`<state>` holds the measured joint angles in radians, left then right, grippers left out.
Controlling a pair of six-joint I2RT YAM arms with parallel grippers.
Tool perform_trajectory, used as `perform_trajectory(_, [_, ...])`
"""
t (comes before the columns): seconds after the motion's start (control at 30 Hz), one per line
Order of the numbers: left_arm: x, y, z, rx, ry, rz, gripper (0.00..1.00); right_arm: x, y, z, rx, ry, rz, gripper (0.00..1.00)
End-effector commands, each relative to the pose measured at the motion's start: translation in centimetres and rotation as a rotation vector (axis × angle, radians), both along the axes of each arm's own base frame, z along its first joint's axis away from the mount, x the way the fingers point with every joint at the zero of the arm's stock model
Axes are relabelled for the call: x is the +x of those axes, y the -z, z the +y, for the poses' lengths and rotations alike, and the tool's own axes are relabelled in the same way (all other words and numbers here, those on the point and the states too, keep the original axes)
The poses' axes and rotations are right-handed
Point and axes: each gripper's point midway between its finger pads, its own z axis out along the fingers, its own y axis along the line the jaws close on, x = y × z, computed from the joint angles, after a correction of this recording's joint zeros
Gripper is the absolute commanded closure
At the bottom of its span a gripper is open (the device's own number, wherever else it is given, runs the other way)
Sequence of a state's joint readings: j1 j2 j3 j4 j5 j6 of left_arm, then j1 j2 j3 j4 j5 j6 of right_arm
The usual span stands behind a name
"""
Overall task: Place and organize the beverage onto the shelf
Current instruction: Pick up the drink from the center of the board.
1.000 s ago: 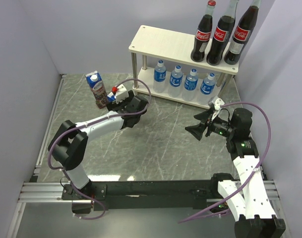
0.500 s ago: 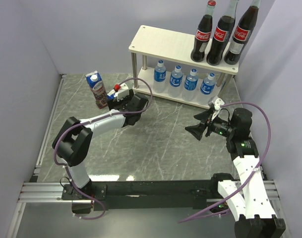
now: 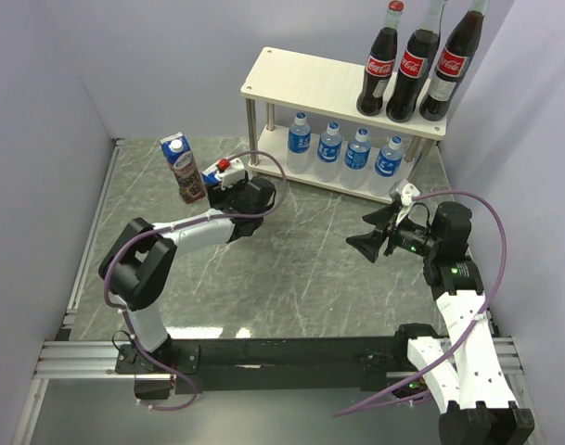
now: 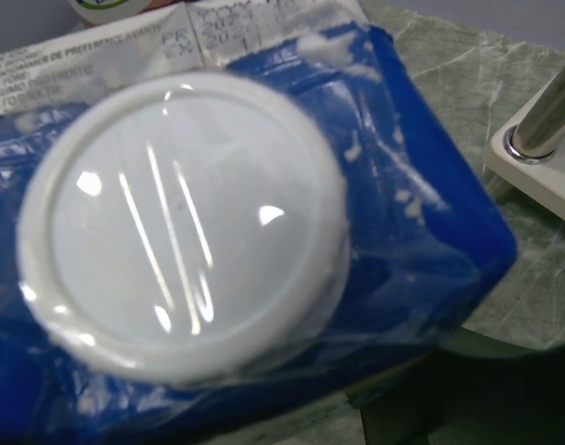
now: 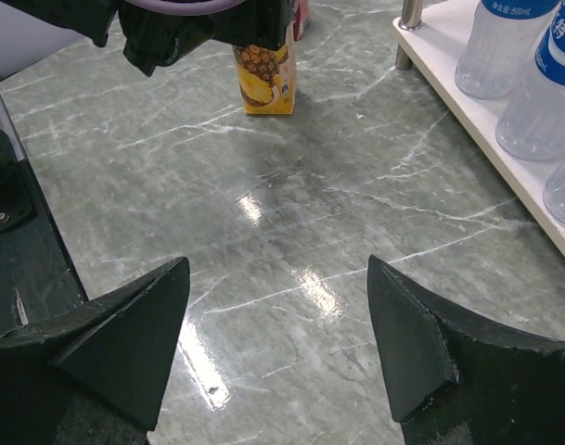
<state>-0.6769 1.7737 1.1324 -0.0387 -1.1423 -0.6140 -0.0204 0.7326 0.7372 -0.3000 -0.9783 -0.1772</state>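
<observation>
Marble tabletop, rack at the back, left arm low over a standing juice carton.

Top view: the grey marble table (image 3: 301,278) carries the shelf (image 3: 301,79) at its far right, with three cola bottles (image 3: 412,65) upright on the top board and four water bottles (image 3: 342,148) on the lower. The grape carton (image 3: 183,169) stands upright well left of the rack, the left gripper (image 3: 223,178) sits just right of it, and the right gripper (image 3: 367,232) hangs spread wide with nothing between its fingers. Left wrist: the pineapple carton (image 4: 421,232) fills the frame, its long axis vertical and its white cap (image 4: 180,227) pointing straight up at the camera. I cannot tell whether the fingers pinch it. Right wrist: the same carton stands upright on the marble, its top hidden under the left gripper's dark body.
</observation>
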Motion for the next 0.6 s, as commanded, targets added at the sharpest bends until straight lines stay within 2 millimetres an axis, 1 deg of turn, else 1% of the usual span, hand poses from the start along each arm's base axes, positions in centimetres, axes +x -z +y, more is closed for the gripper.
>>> perform_trajectory(0.0, [0.7,-0.4,-1.4,-0.044,0.082,-0.017,0.44,0.0,-1.9,0.1,0.001,-0.016,-0.061,0.17])
perform_trajectory(0.03, [0.8,-1.2,-1.5,-0.057,0.092,-0.04,0.47,0.0,-1.9,0.1,0.001,-0.016,-0.062,0.17])
perform_trajectory(0.07, [0.7,-1.2,-1.5,-0.054,0.105,-0.037,0.52,0.0,-1.9,0.2,0.001,-0.018,-0.061,0.17])
perform_trajectory(0.1, [0.6,-1.4,-1.5,-0.043,0.12,-0.033,0.54,0.0,-2.0,0.1,0.001,-0.016,-0.064,0.17])
perform_trajectory(0.13, [0.7,-2.3,-1.8,-0.062,0.144,-0.052,0.57,0.0,-1.9,0.2,0.001,-0.018,-0.062,0.17])
perform_trajectory(0.2, [0.4,-2.9,-1.9,-0.048,0.18,-0.048,0.62,0.0,-1.9,0.2,0.0,-0.018,-0.063,0.17])
perform_trajectory(0.23, [0.4,-3.9,-2.4,-0.07,0.218,-0.061,0.64,0.0,-1.9,0.2,0.0,-0.018,-0.06,0.17])
perform_trajectory(0.27, [0.3,-4.4,-2.5,-0.075,0.24,-0.069,0.66,0.0,-1.9,0.2,0.0,-0.018,-0.062,0.17])
perform_trajectory(0.3, [0.1,-5.6,-2.7,-0.073,0.271,-0.083,0.7,0.0,-1.9,0.1,0.0,-0.017,-0.063,0.17])
perform_trajectory(0.37, [-0.2,-6.7,-3.4,-0.088,0.341,-0.093,0.73,0.0,-1.9,0.2,0.0,-0.018,-0.062,0.17])
perform_trajectory(0.4, [-0.5,-8.1,-3.4,-0.085,0.369,-0.114,0.75,0.0,-2.0,0.1,0.0,-0.017,-0.065,0.17])
perform_trajectory(0.43, [-0.6,-8.8,-3.5,-0.086,0.388,-0.122,0.76,0.0,-2.0,0.1,0.0,-0.015,-0.063,0.17])
perform_trajectory(0.47, [-0.8,-9.4,-4.1,-0.08,0.438,-0.12,0.78,0.0,-2.0,0.1,0.0,-0.017,-0.065,0.17])
perform_trajectory(0.5, [-1.0,-10.6,-4.1,-0.087,0.453,-0.141,0.79,0.0,-2.0,0.1,-0.001,-0.017,-0.068,0.17])
perform_trajectory(0.57, [-1.3,-12.0,-4.6,-0.082,0.504,-0.153,0.8,0.0,-2.0,0.2,-0.001,-0.018,-0.065,0.17])
